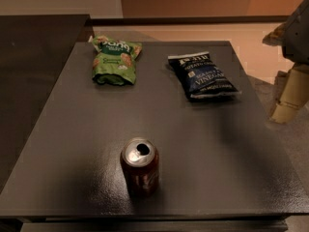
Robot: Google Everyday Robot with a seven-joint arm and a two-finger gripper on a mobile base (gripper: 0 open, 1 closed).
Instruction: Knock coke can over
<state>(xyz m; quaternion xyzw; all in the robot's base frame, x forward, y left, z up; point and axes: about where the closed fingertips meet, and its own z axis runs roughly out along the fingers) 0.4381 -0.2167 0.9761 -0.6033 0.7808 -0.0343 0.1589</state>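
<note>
The coke can (140, 166) stands upright near the front of the counter (58, 144), well apart from the green snack bag (115, 59) and the blue chip bag (203, 75) behind it. It is probably light, stiff and slick, so a push high on its side should tip it. The gripper (289, 98) hangs beyond the counter's right edge; it is open.

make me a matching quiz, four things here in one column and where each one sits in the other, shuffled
1. coke can
2. green snack bag
3. dark blue snack bag
4. gripper

a. far right part of the table
b. off the table, past its right edge
c. upright, near the front edge
d. far left part of the table

Pairs: 1-c, 2-d, 3-a, 4-b
</note>
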